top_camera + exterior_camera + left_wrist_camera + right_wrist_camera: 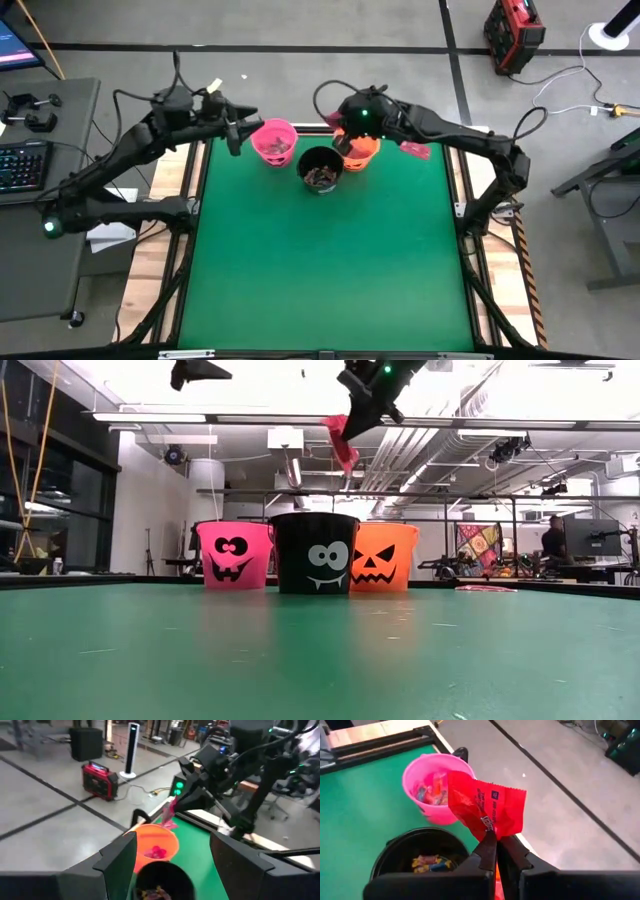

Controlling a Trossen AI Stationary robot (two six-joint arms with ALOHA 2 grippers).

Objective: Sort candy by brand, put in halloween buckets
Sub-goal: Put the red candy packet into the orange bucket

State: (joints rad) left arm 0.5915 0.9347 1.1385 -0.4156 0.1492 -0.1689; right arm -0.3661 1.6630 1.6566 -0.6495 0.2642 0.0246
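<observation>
High view: right tool [492, 840] clamped on red packet [487, 805], poised over orange bucket [360, 150] at tabletop's [320, 260] far edge. Best centred above rim before release. Left tool [236, 125] spread, empty, beside pink bucket [273, 140].

bright ceiling glare in low view; wrist views blurred.

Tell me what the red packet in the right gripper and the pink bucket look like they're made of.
Red packet: likely thin glossy plastic film, judging by its creases, sheen and crimped edge. Pink bucket: probably smooth moulded plastic, with an even rim and slightly translucent wall.
</observation>
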